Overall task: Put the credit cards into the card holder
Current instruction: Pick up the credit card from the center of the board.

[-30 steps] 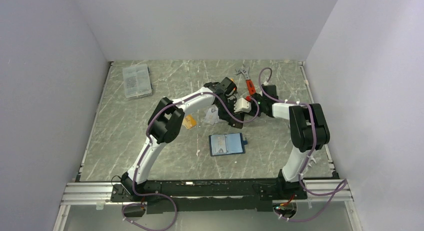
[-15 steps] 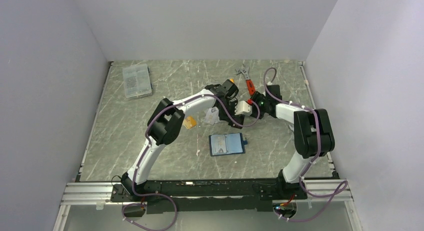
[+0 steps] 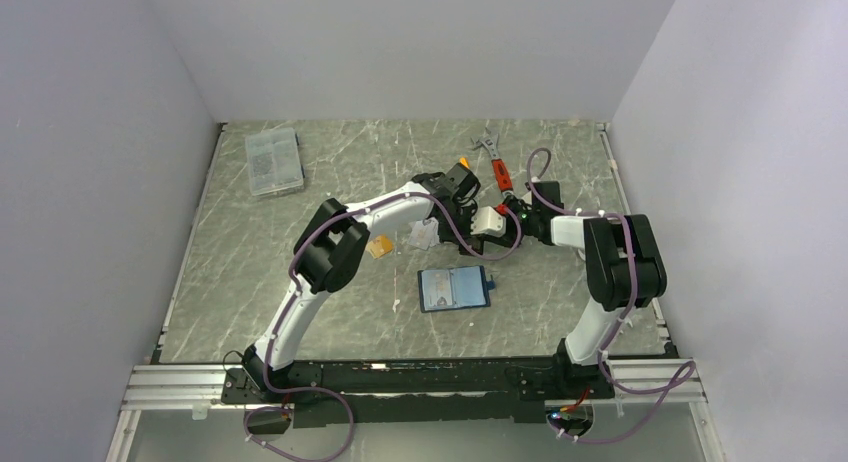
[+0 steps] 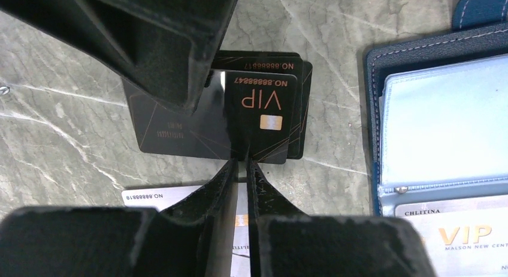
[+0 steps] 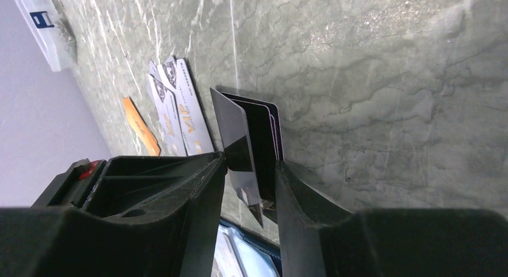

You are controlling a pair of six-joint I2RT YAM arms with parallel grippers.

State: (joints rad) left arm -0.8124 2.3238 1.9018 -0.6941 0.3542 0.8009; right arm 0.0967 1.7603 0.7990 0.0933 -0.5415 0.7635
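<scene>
Three overlapping black credit cards [image 4: 263, 109] lie on the table behind the open card holder [image 4: 372, 109], and a pale card [image 4: 461, 235] sits in one of its pockets. My left gripper [image 4: 242, 164] is almost shut, its tips at the near edge of the top black card with nothing seen pinched. My right gripper [image 5: 250, 160] is open and straddles the black cards [image 5: 251, 133], the top one tilted up against one finger [image 5: 206, 187]. Silver cards [image 3: 422, 235] and an orange card [image 3: 379, 246] lie further left. The card holder [image 3: 455, 289] lies flat.
A clear compartment box [image 3: 273, 162] stands at the back left. A red-handled wrench [image 3: 495, 162] lies behind the two wrists. A white card [image 4: 156, 196] lies under my left fingers. Walls close in the table on three sides.
The right wrist has shifted slightly toward the near side, closer to the black cards. The left arm has barely moved. The card holder and loose cards lie as before.
</scene>
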